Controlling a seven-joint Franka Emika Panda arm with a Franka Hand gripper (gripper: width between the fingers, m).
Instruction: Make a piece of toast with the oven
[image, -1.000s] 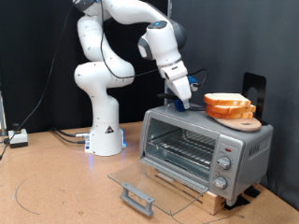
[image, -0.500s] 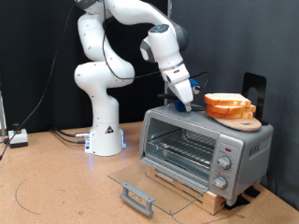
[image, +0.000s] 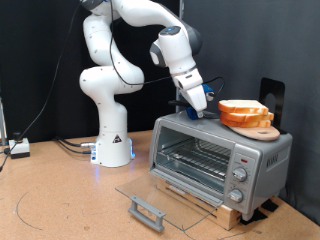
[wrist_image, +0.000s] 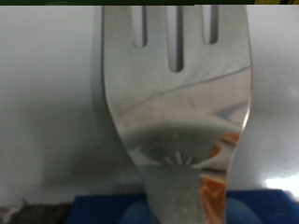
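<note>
The silver-grey oven stands on a wooden base at the exterior view's right. Its glass door lies dropped open, and the wire rack inside looks empty. Three slices of toast are stacked on a round wooden board on the oven's top. My gripper hangs over the left part of the oven's top, just left of the slices. It is part open around a metal spatula. In the wrist view the slotted blade points out over the grey oven top.
The arm's white base stands behind the oven, to the exterior view's left. The door's grey bar handle sticks out low over the brown table. A black stand rises behind the board. Cables lie at far left.
The gripper with the spatula has hardly moved. Nothing else has moved.
</note>
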